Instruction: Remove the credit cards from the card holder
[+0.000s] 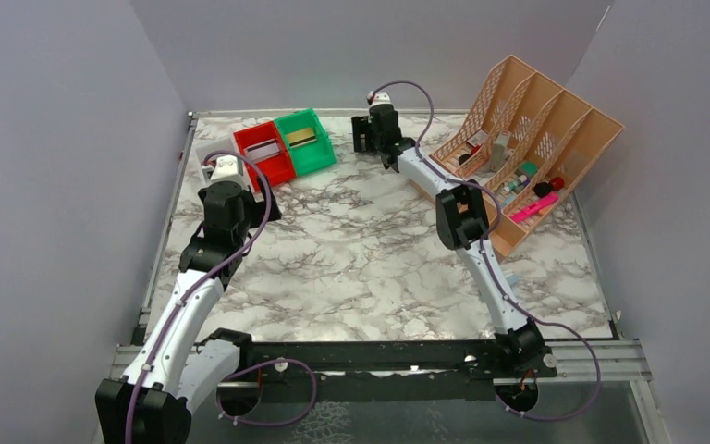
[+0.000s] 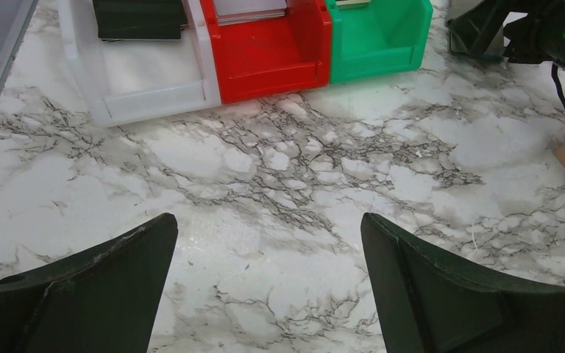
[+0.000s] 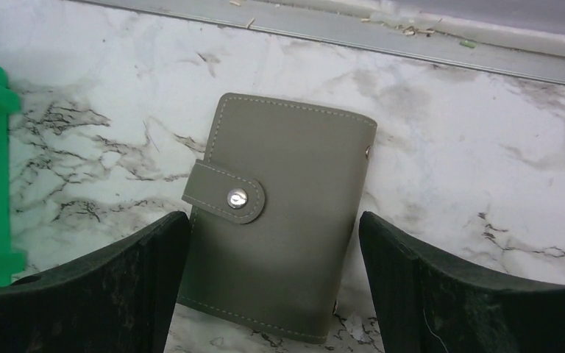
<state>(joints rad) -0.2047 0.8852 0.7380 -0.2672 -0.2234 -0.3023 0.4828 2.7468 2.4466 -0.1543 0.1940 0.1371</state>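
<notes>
**Top external view.** The green bin [image 1: 303,141] stands at the far side of the marble table [image 1: 361,268]. A red bin [image 1: 263,153] touches its left side. The left arm [image 1: 189,296] ends near these bins, on their near side. The right arm [image 1: 467,222] reaches to a spot just right of the green bin. The card holder is hidden under that arm's wrist here. A tan file rack [image 1: 527,157] stands well to the right of the green bin.

**Left wrist view.** The left gripper [image 2: 268,235] is spread wide over bare table on the near side of the red bin and holds nothing. A white bin [image 2: 147,88] adjoins the red bin. It contains a dark flat item [image 2: 140,18], possibly a card, but the picture's top edge cuts it off.

**Right wrist view.** The card holder [image 3: 279,220] lies flat on the table just right of the green bin, near the table's far edge. It is closed, and its snap strap [image 3: 228,197] is fastened. The right gripper [image 3: 272,243] is spread wide, with one finger on each side of the holder. Contact between finger and holder cannot be confirmed.
</notes>
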